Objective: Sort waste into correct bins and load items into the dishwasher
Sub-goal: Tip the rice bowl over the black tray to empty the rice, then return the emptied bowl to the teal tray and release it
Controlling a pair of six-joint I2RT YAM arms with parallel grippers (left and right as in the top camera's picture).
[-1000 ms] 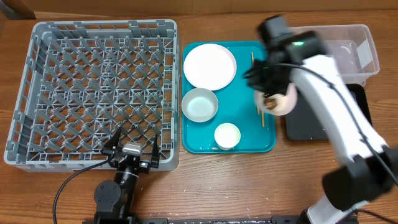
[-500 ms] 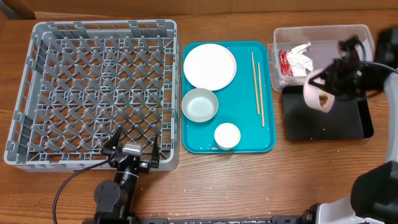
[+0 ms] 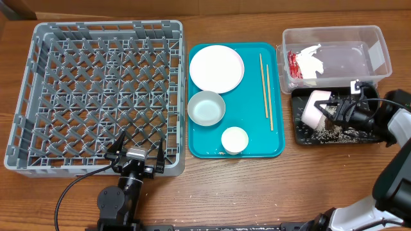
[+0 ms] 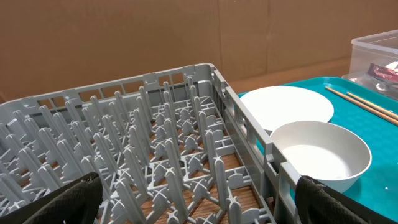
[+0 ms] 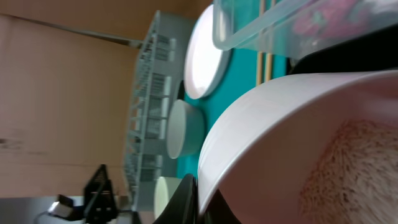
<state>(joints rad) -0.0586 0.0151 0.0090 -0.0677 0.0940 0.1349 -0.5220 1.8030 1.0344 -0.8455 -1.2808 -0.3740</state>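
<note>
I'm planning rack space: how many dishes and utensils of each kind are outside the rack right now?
Plate: 1
Bowls: 2, a tray bowl and a held bowl
Cup: 1
Chopsticks: 2
Total: 6

Wooden table [image 3: 257,186] carries grey rack [image 3: 96,90], teal tray [image 3: 250,109], clear tub [image 3: 350,54], black tray [image 3: 302,136]

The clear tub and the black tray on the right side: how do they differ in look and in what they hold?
The clear tub is transparent and deep; the black tray is opaque and shallow. The tub holds a red-and-silver wrapper and white paper; the tray holds scattered rice grains. Both are rectangular, with similar footprints.
</note>
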